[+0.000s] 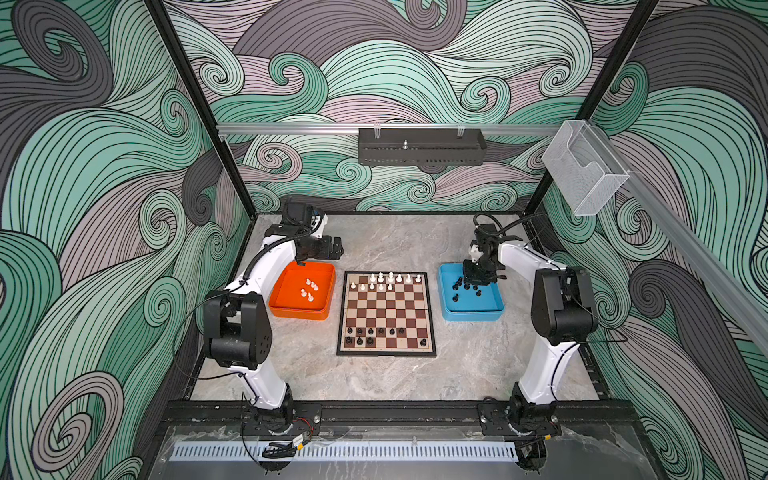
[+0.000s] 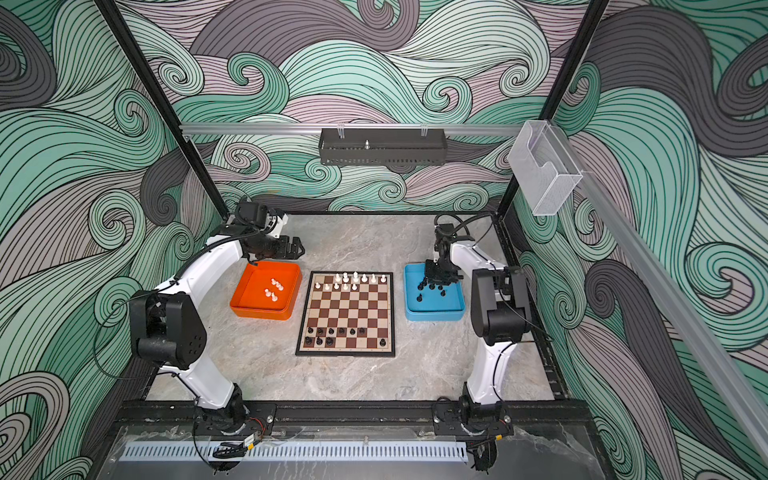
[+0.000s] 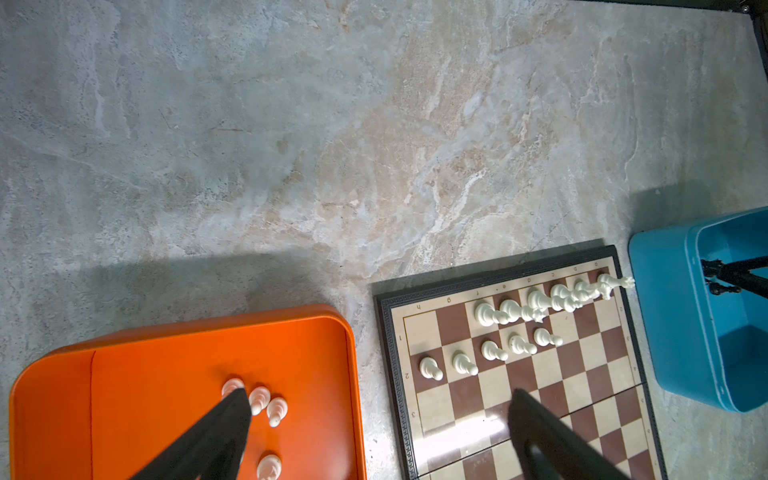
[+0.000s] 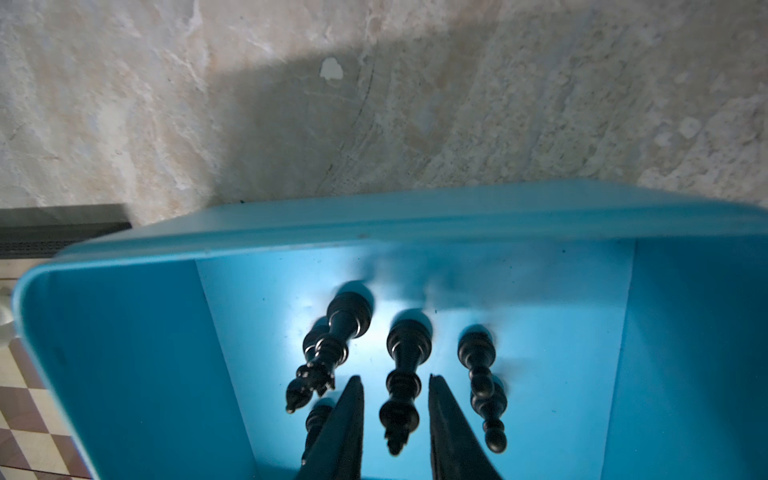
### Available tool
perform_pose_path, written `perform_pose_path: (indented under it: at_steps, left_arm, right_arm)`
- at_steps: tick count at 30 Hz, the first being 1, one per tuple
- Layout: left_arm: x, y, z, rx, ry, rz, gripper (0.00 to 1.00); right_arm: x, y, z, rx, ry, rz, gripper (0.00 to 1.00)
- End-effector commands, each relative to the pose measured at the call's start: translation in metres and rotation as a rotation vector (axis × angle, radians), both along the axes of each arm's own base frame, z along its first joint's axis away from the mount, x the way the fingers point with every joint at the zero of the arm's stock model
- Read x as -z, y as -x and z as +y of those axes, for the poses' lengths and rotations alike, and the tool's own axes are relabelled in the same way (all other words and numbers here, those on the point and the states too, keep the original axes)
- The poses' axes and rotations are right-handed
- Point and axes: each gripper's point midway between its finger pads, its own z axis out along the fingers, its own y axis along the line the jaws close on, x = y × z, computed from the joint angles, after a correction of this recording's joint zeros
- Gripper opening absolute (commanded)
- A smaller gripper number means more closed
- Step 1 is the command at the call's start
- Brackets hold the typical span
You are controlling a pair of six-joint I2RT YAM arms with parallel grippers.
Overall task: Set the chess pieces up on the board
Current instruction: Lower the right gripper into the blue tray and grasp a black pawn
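Both arm bases [image 1: 270,409] sat nearest in both top views; beyond, black chess pieces [image 1: 380,331] stood on the board's [image 1: 386,309] 2 near rows, white chess pieces [image 1: 390,277] on its 2 far rows. From the left wrist, the left gripper [image 3: 378,397] hung by the orange tray [image 3: 166,374], jaws wide apart. From the right wrist, the right gripper [image 4: 394,377] straddled 1 tall black piece [image 4: 409,336] in the blue tray [image 4: 124,332], jaws apart.
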Motion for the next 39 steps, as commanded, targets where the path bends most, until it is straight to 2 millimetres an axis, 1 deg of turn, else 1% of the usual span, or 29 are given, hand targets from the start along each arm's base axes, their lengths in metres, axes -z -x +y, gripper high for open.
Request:
perform_pose_path:
  at_steps: [1,6,18,22,24,32,39]
  left_arm:
    - [-0.004,0.000,-0.006,0.022,0.010,0.007,0.99]
    - [-0.004,-0.002,-0.007,0.024,0.015,0.006,0.99]
    - [-0.003,-0.003,-0.010,0.030,0.031,0.011,0.99]
    - [-0.004,-0.003,-0.010,0.031,0.034,0.010,0.99]
    - [-0.004,-0.003,-0.010,0.031,0.033,0.007,0.99]
    - [-0.003,-0.002,-0.010,0.031,0.034,0.014,0.99]
    - [-0.003,-0.001,-0.012,0.032,0.044,0.014,0.99]
  right_arm:
    - [0.000,-0.004,0.004,0.001,-0.006,0.002,0.24]
    - [0.000,-0.005,0.005,-0.002,-0.006,0.005,0.21]
    - [0.006,-0.003,0.004,-0.003,0.003,0.024,0.21]
    - [0.006,-0.003,0.003,-0.002,0.005,0.026,0.15]
    - [0.006,-0.003,0.003,-0.002,0.009,0.028,0.15]
    - [-0.001,-0.002,0.001,-0.004,0.021,0.019,0.16]
    - [-0.019,-0.003,0.001,-0.005,0.023,-0.015,0.15]
